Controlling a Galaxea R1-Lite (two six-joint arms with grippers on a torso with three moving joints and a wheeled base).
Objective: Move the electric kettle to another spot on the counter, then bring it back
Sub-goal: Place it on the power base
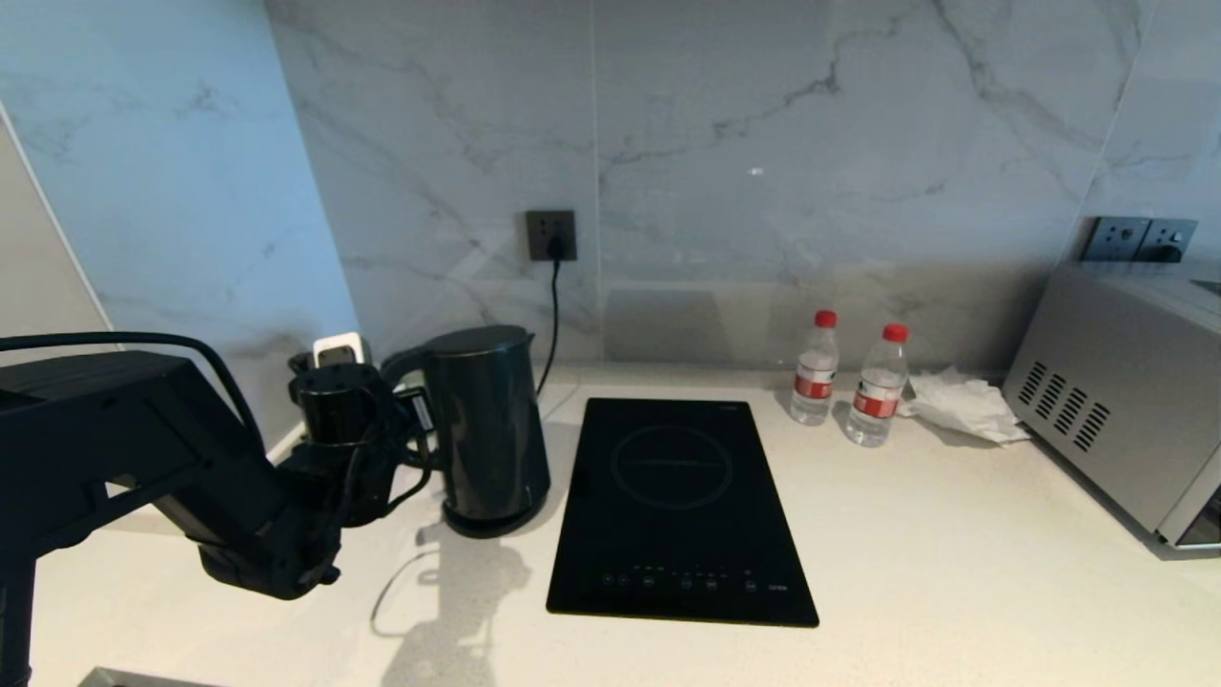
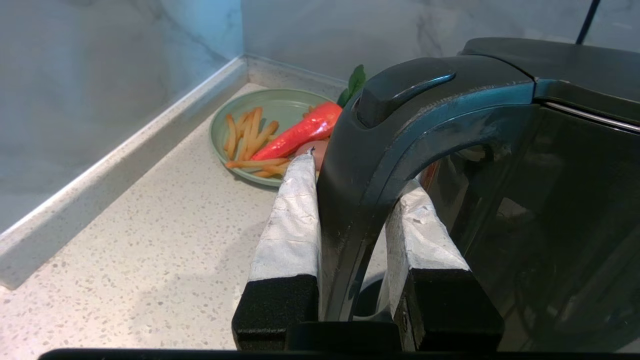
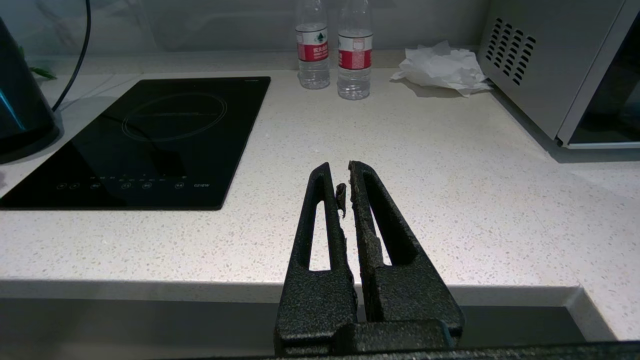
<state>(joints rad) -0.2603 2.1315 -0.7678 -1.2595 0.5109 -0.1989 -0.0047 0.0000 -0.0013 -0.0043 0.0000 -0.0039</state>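
- The electric kettle (image 1: 491, 425) is standing upright on the surface (image 1: 954, 553), toward its back left corner, just beside the left edge of the black induction hob (image 1: 679, 510).
- The kettle seems to be sitting on its round base disc (image 1: 491, 520), whose cord (image 1: 554, 324) is running up to a wall socket (image 1: 551, 235).
- The left hand (image 2: 352, 225) is grasping the kettle's loop handle (image 2: 360, 175), with one taped finger (image 2: 292, 220) pressing on each side of the upright part of the loop.
- In the head view the left arm (image 1: 191, 468) is reaching in from the surface's left edge toward the handle side of the kettle.
- A green plate (image 2: 270, 107) holding fries and a red carrot-like piece is lying in the back left corner, behind the kettle.
- The right hand (image 3: 346, 187) is hanging clenched and empty over the front edge of the surface, well apart from the kettle.
- Two water bottles (image 1: 816, 367) are standing near the back edge, right of the hob, with crumpled paper (image 1: 959, 405) and a silver microwave (image 1: 1116, 391) further right.
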